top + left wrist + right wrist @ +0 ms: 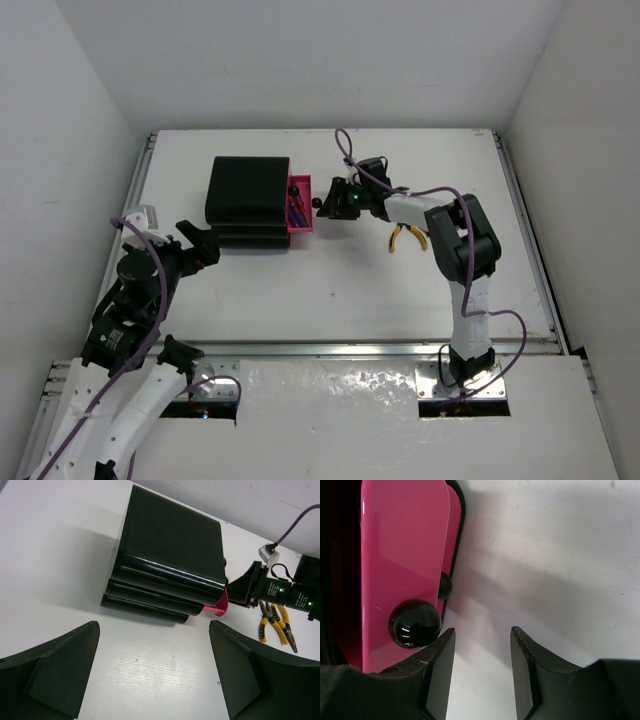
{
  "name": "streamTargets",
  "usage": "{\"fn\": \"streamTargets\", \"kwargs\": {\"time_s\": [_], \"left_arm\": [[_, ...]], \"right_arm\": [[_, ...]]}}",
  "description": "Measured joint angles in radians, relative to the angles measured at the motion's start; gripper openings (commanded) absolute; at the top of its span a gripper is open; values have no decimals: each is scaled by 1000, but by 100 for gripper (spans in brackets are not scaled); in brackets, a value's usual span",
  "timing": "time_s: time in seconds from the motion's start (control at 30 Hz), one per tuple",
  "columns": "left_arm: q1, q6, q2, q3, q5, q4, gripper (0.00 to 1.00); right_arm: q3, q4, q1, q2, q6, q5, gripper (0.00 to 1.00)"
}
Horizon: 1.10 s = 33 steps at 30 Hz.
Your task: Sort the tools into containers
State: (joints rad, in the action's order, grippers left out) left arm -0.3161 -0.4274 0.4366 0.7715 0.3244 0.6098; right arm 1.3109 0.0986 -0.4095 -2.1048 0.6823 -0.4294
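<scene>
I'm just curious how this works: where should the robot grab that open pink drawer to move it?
Probably by its round black knob, approached head-on from the drawer front and pinched from both sides: it's the only part standing out from that flat panel.

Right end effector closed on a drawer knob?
No: the nearest knob sits outside the right end effector, whose open jaws hold nothing.

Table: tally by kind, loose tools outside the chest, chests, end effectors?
Yellow-handled pliers: 2
Black chest: 1
End effectors: 2, the left end effector and the right end effector
Total: 5
Tools in the pink drawer: too small to count
</scene>
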Motion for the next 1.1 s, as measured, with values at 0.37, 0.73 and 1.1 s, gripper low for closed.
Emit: {"fn": "streamTargets", "kwargs": {"time_s": [0.37,0.73,1.1], "left_arm": [[0,0,0,0,-1,0,89],[0,0,0,0,-3,0,89],[0,0,-12,-1,-5,-1,89]], "right_arm": [[41,-7,-61,-10,25,-5,46],[154,-24,-114,-89,38,1,45],[53,98,-126,-79,127,-23,45]]}}
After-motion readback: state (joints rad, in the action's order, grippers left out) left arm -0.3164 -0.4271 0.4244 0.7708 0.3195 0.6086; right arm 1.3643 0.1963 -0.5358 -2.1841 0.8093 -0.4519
